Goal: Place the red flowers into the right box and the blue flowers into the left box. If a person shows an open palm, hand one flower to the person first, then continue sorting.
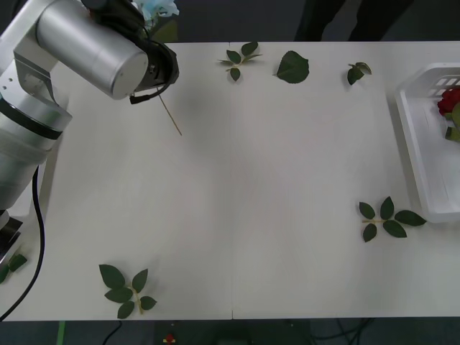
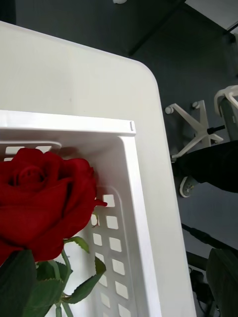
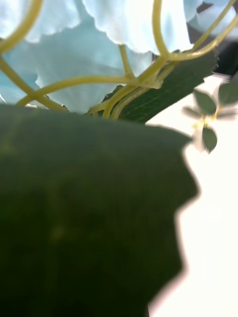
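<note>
Near edge of a matte white table [image 1: 230, 215], thin seam down the middle: a loose leaf sprig [image 1: 126, 287], dark green, flat on the top. Farther right, a second sprig [image 1: 388, 219] just beside the right box [image 1: 424, 144], smooth white plastic with rounded corners, raised rim and square slots. Inside it, at the table's right edge, a red flower [image 1: 449, 104]: tight velvety petals, serrated leaves under the bloom. At far left, left arm [image 1: 86, 43], brushed silver shell over black joints, above the tabletop; its gripper's hold: a blue flower. Poking out from under it, a thin yellowish stem [image 1: 170, 115]; above it, at the far edge, the blue flower [image 1: 158, 8], pale and ruffled. Along the far edge, three more leaf pieces [image 1: 292, 67]. Beyond, dark grey floor and a white chair base [image 2: 193, 124] on castors.
</note>
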Available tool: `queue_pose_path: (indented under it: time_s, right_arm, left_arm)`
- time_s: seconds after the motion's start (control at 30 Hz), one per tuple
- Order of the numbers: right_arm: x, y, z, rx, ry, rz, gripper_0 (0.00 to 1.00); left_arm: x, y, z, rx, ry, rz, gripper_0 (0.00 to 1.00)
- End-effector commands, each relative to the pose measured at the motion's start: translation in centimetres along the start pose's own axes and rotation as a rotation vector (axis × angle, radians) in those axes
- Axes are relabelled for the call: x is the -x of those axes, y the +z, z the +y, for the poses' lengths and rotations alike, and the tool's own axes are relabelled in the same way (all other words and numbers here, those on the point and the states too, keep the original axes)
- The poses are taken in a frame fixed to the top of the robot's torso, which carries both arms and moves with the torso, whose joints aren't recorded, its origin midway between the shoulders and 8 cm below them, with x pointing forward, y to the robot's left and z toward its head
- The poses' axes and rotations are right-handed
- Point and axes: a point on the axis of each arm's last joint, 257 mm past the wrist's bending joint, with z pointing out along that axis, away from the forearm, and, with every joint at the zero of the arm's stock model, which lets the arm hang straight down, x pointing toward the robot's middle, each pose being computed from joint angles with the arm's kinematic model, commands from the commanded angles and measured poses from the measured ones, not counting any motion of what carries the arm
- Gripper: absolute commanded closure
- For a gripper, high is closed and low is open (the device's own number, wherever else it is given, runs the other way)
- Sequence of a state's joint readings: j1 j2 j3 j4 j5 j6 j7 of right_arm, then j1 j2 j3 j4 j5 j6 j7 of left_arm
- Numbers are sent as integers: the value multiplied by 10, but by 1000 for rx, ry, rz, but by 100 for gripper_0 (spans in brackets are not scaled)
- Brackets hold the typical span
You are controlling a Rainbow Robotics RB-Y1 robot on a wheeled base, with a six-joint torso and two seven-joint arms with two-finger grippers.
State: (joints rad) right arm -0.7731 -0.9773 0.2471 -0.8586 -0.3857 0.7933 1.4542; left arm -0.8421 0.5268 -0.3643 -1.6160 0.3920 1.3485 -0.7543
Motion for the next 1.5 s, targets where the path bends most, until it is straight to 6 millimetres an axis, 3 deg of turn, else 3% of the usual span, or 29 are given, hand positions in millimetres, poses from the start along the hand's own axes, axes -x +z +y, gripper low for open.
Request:
queue_pose_path:
  time_s: [0.03, 0.23, 0.33, 0.5, 0.53, 0.67, 0.7, 0.73, 0.8, 0.93, 1.03, 1.23, 1.27, 1.4, 1.5]
  right_arm:
    - [9, -6, -11, 17, -5, -21, 0]
    - [18, -17, 13, 131, 87, -18, 0]
    - [26, -29, 29, 195, 120, -5, 0]
    - [46, -58, 58, 306, 132, -45, 0]
    - [53, -70, 71, 347, 124, -68, 0]
    - [69, -107, 107, 458, 87, -142, 0]
    - [69, -107, 107, 458, 87, -142, 0]
    - [78, -131, 128, 519, 54, -193, 0]
    - [85, -156, 149, 574, 4, -242, 0]
    - [91, -208, 177, 684, -98, -314, 0]
    - [89, -242, 188, 757, -145, -346, 0]
    - [71, -308, 203, 906, -273, -408, 0]
    - [67, -325, 206, 949, -300, -424, 0]
    - [58, -359, 210, 1054, -347, -463, 0]
    - [53, -381, 215, 1145, -358, -499, 0]
  left_arm:
    - [71, -58, 13, 19, 33, -106, 100]
    - [90, -108, 71, 73, 19, -53, 100]
    - [89, -120, 87, 53, 29, -17, 100]
    - [90, -129, 102, 53, 57, 2, 100]
    - [91, -130, 104, 57, 64, -1, 100]
    - [98, -132, 105, 55, 67, -22, 100]
    - [98, -132, 105, 55, 67, -22, 100]
    - [106, -133, 100, 39, 72, -53, 100]
    - [114, -132, 94, 17, 76, -86, 100]
    - [141, -131, 70, -43, 100, -183, 100]
    - [161, -130, 52, -81, 112, -233, 100]
    - [217, -126, -3, -184, 114, -333, 100]
    - [228, -120, -17, -208, 110, -353, 100]
    - [252, -103, -47, -255, 106, -421, 100]
    - [261, -87, -59, -263, 110, -461, 100]
